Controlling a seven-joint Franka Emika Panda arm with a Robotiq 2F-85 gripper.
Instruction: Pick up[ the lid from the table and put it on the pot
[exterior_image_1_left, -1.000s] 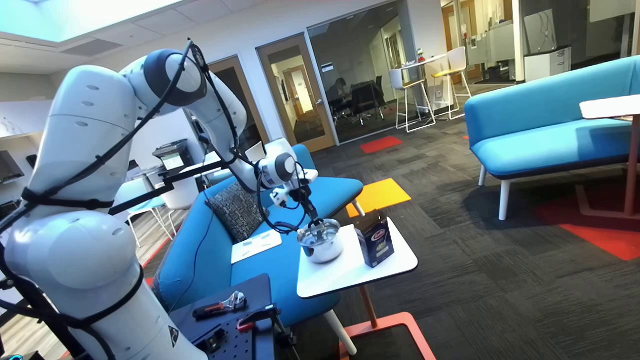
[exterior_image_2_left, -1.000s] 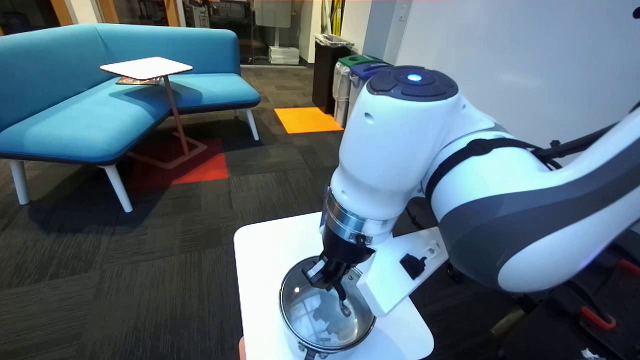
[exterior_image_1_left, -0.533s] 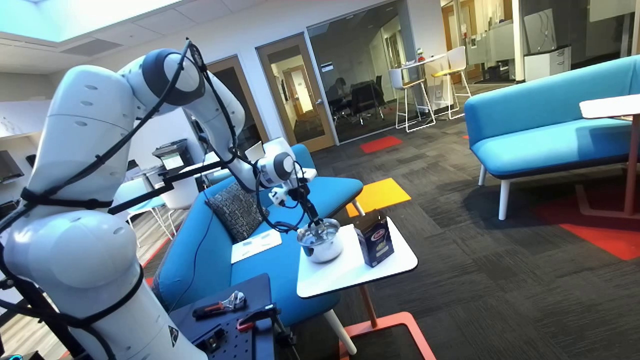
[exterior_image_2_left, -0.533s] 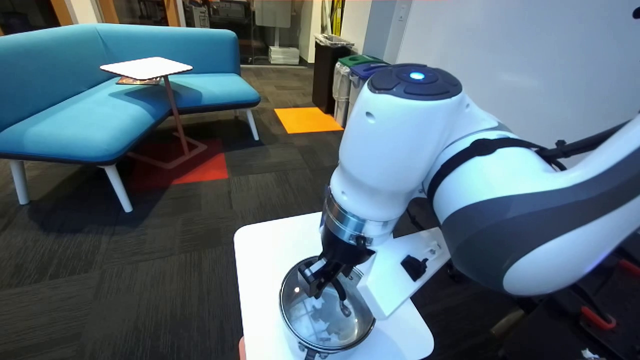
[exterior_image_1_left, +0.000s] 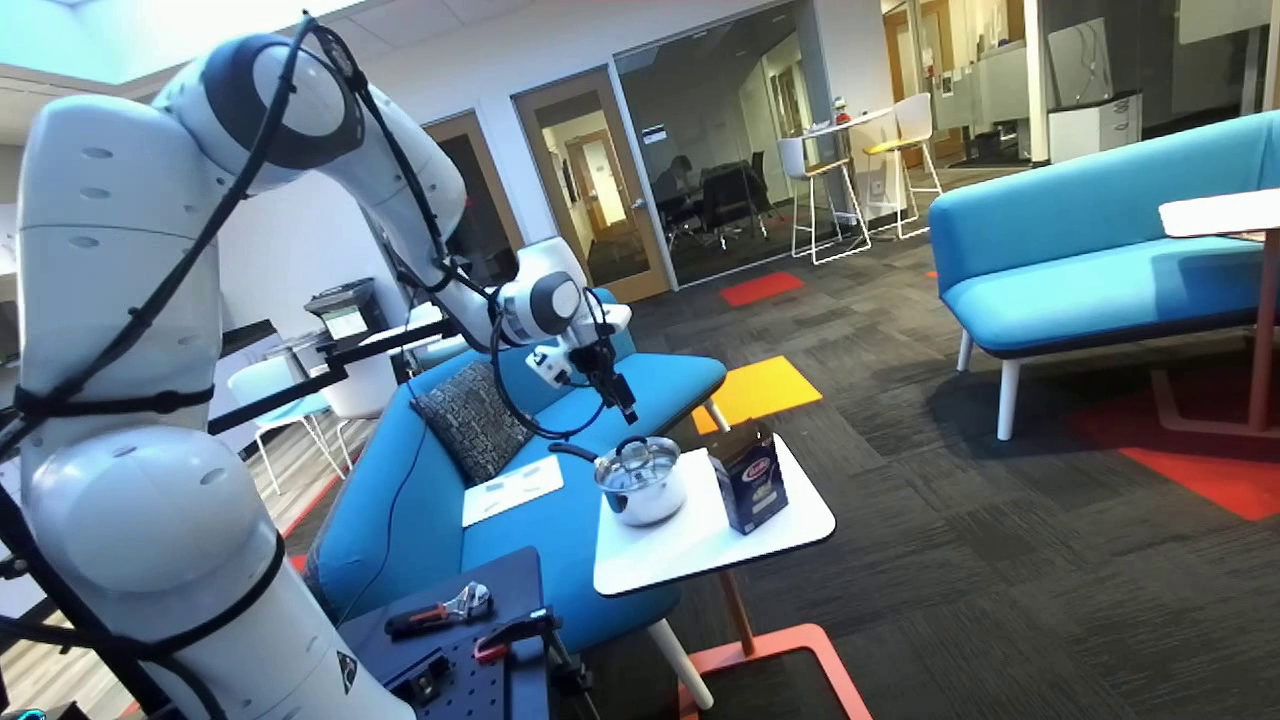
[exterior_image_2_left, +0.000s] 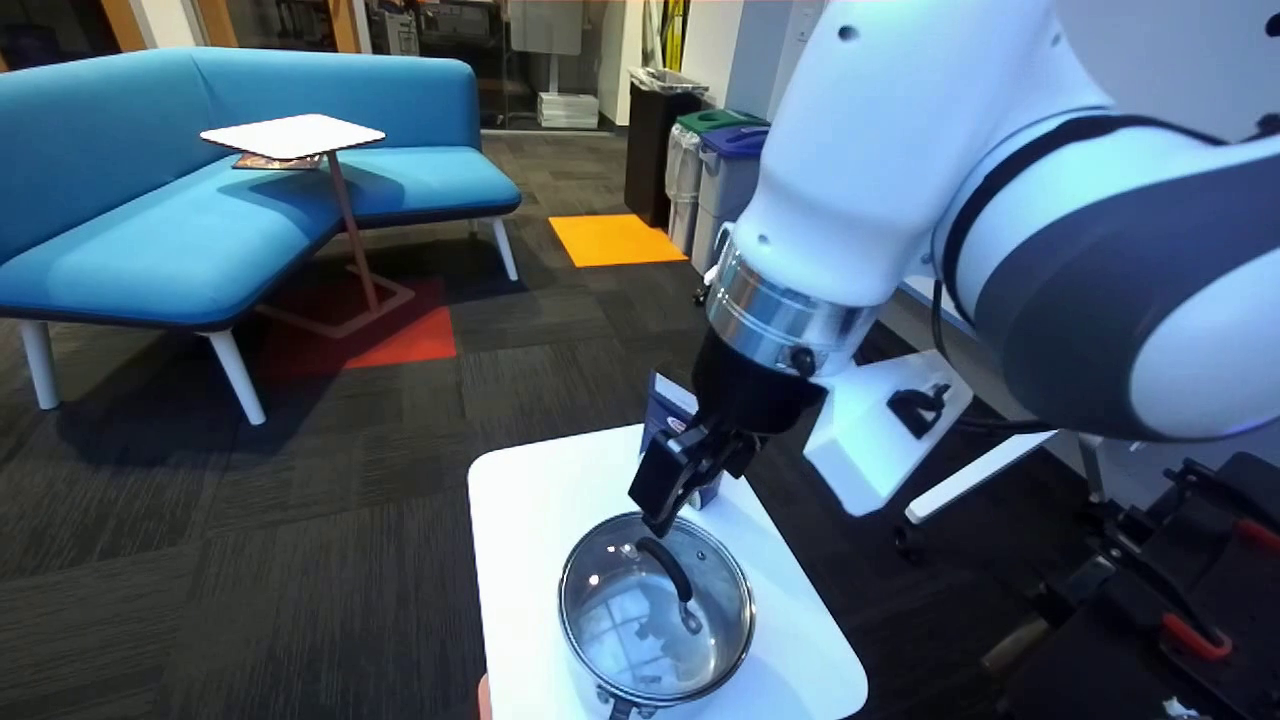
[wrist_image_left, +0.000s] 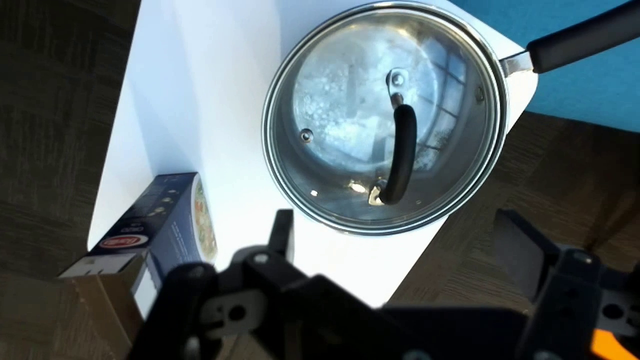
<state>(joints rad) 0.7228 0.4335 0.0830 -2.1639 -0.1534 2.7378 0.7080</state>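
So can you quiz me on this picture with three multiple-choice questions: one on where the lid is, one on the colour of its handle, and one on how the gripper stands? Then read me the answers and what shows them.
1. Where is the lid?
A) On top of the pot
B) Beside the pot
C) Underneath the pot

2. What colour is the grip of the lid's curved handle?
A) Red
B) White
C) Black

3. How does the gripper stand?
A) Shut on the handle
B) Open, holding nothing
C) Shut, holding nothing

Answers:
1: A, as in an exterior view the glass lid caps the pot.
2: C, as the wrist view shows a black grip over clear glass.
3: B, as the wrist view shows its fingers wide apart.
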